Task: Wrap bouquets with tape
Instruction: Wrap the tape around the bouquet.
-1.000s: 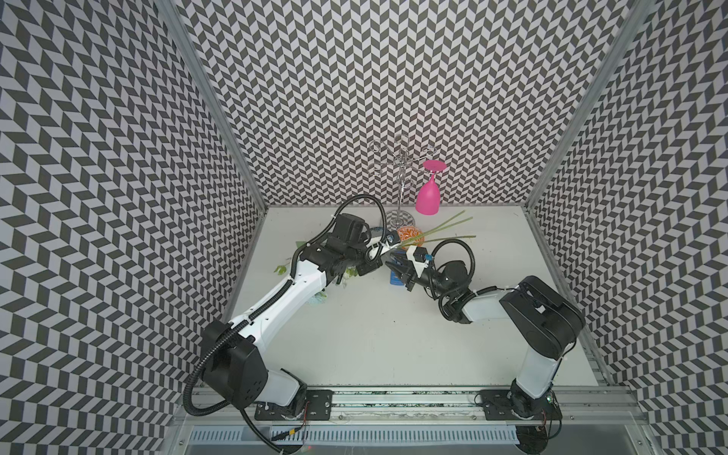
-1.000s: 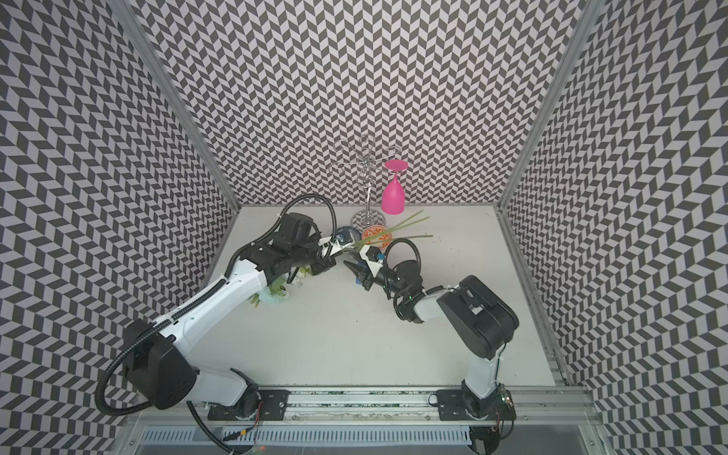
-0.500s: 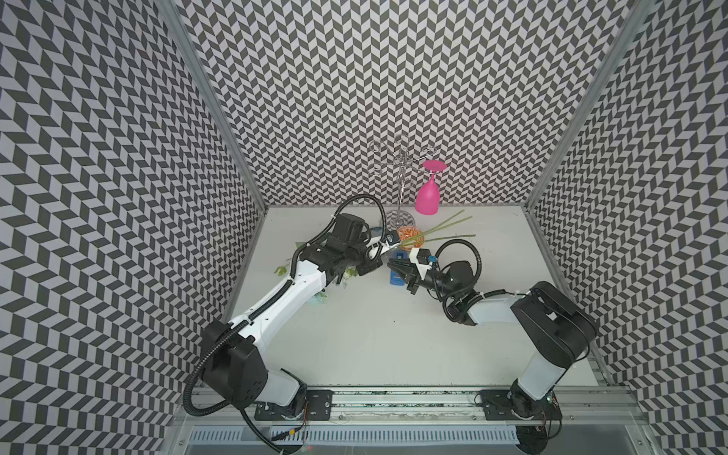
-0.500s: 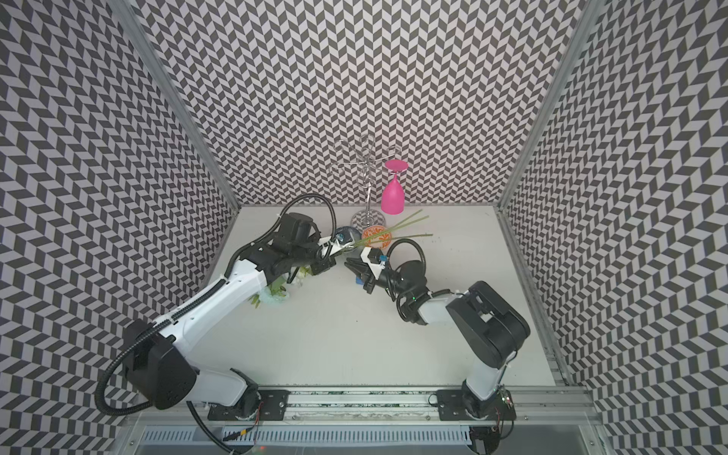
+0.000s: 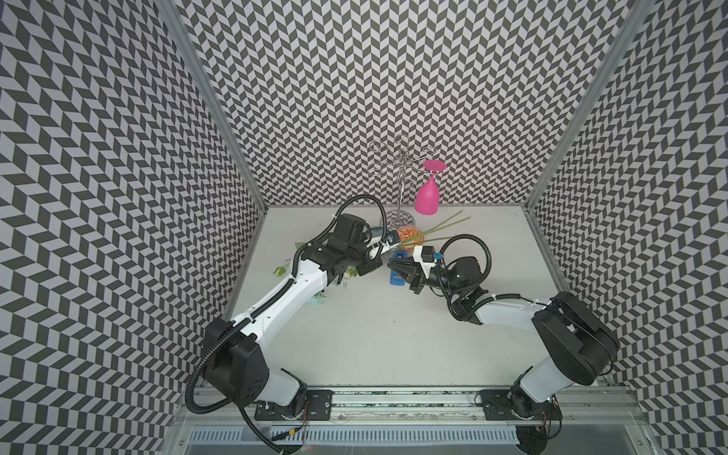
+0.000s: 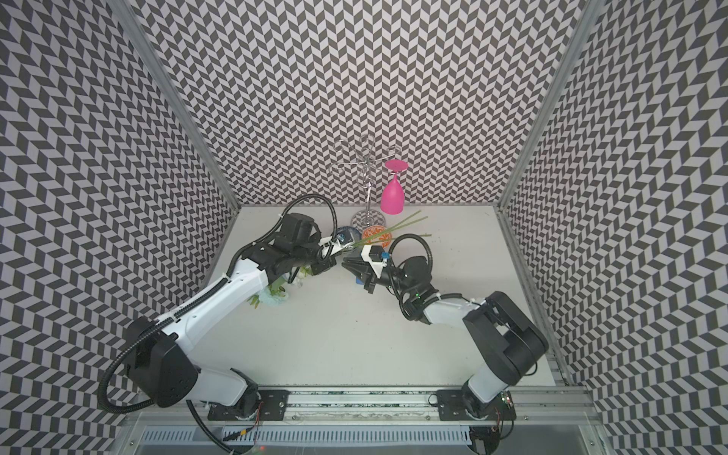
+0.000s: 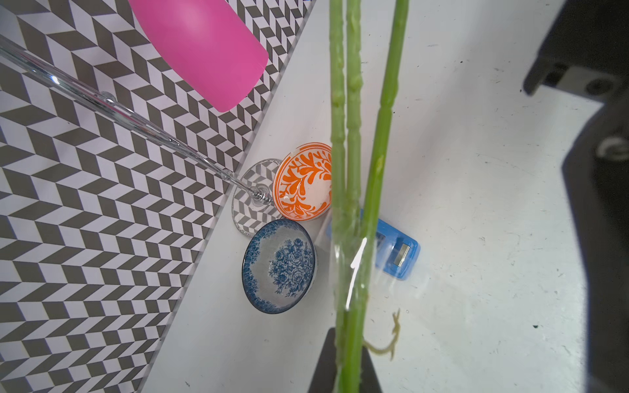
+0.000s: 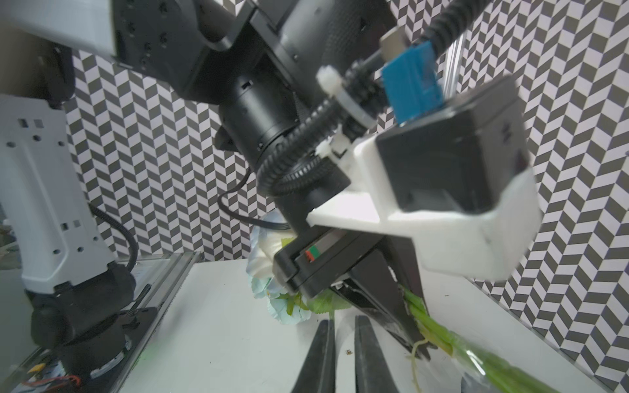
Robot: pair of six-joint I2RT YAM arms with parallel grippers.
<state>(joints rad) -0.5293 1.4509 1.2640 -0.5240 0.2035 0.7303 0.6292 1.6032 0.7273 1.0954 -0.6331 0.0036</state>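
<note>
right gripper (image 8: 344, 320) narrowed near bouquets (image 7: 354, 102)

White arms (image 5: 289, 293) carry black joints (image 5: 236, 366), ribbed cables (image 8: 299, 134), a tapered black right tool (image 8: 342, 326), seemingly blue connectors (image 8: 412, 88).

A rack (image 7: 252, 211) is standing at the back of the table (image 5: 374, 335), with a glass (image 5: 426, 199) hanging on its right side. Just before its base, a left bowl (image 7: 279, 265) is sitting beside a right bowl (image 7: 303, 183). The tape (image 7: 398, 253) is lying before them. The bouquet (image 7: 353, 136) is reaching stems-first over the right bowl, its blooms showing beneath the left arm (image 5: 283, 303), left of the tape.
</note>
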